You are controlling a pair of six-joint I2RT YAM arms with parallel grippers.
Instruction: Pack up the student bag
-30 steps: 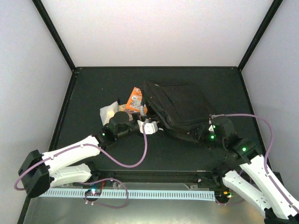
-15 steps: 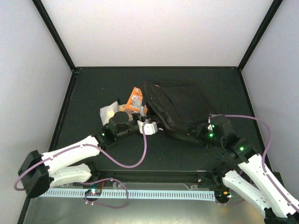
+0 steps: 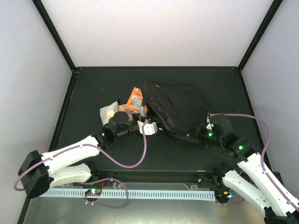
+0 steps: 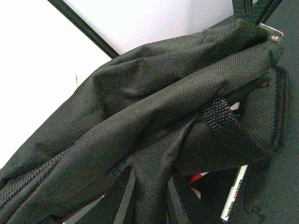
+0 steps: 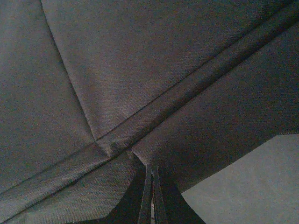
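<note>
The student bag [image 3: 180, 108], a large black fabric backpack, lies in the middle of the table. My left gripper [image 3: 155, 125] is at its near left edge, shut on a fold of the bag's fabric [image 4: 149, 186] that runs between the fingers [image 4: 125, 198]. Under the lifted flap in the left wrist view lie a white pen [image 4: 232, 196] and a red and white item [image 4: 200, 177]. My right gripper [image 3: 198, 134] is at the bag's near right edge. Its fingers [image 5: 147, 198] are pressed together, pinching the corner of the fabric hem [image 5: 154, 156].
An orange packet [image 3: 136, 100] and a small whitish pouch [image 3: 108, 111] lie just left of the bag, behind my left wrist. Black frame posts and pale walls enclose the dark table [image 3: 93, 88] on three sides.
My right gripper has closed its fingers on the bag's edge and the arm has shifted slightly left toward the bag. The left arm has held still.
</note>
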